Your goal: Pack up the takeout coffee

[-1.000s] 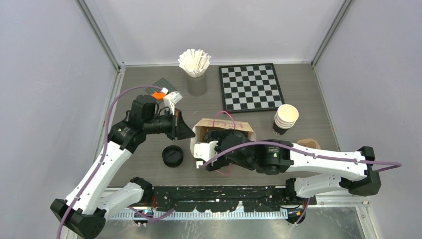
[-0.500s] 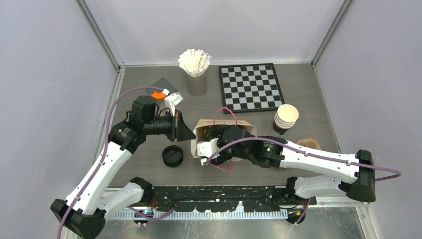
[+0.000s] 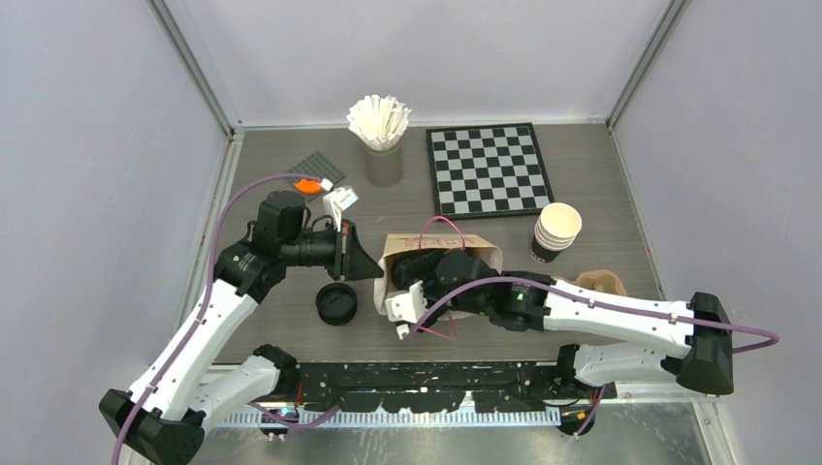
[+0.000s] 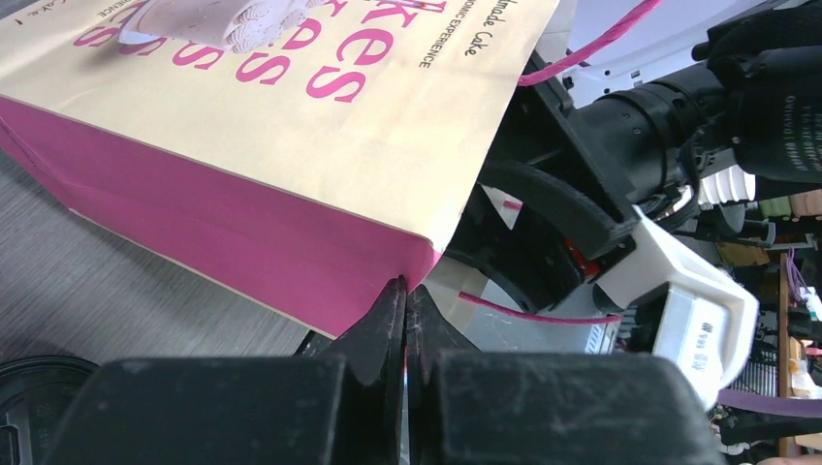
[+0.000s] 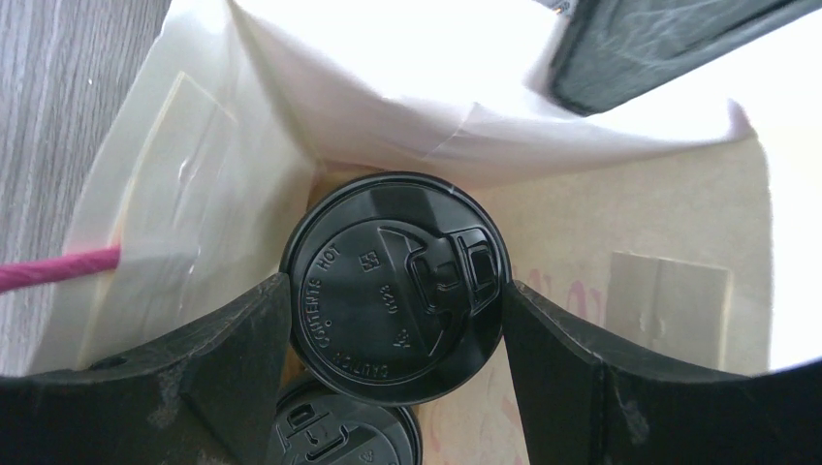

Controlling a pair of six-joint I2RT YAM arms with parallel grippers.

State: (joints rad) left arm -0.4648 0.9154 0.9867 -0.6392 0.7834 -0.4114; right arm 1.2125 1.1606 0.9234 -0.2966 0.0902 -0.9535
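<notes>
A cream paper bag with pink handles stands mid-table, mouth open. My left gripper is shut on the bag's left rim; the left wrist view shows its fingertips pinching the pink-sided corner. My right gripper reaches down inside the bag. In the right wrist view its fingers press both sides of a takeout coffee, seen by its black lid. A second lidded coffee sits just below it in the bag. Another black-lidded cup stands on the table left of the bag.
A stack of paper cups and a brown pulp carrier lie right of the bag. A chessboard and a holder of white sticks stand at the back. An orange and white piece lies behind my left arm.
My right gripper has sunk further into the bag with the coffee. The bag and my left gripper holding its rim have shifted slightly toward the near edge.
</notes>
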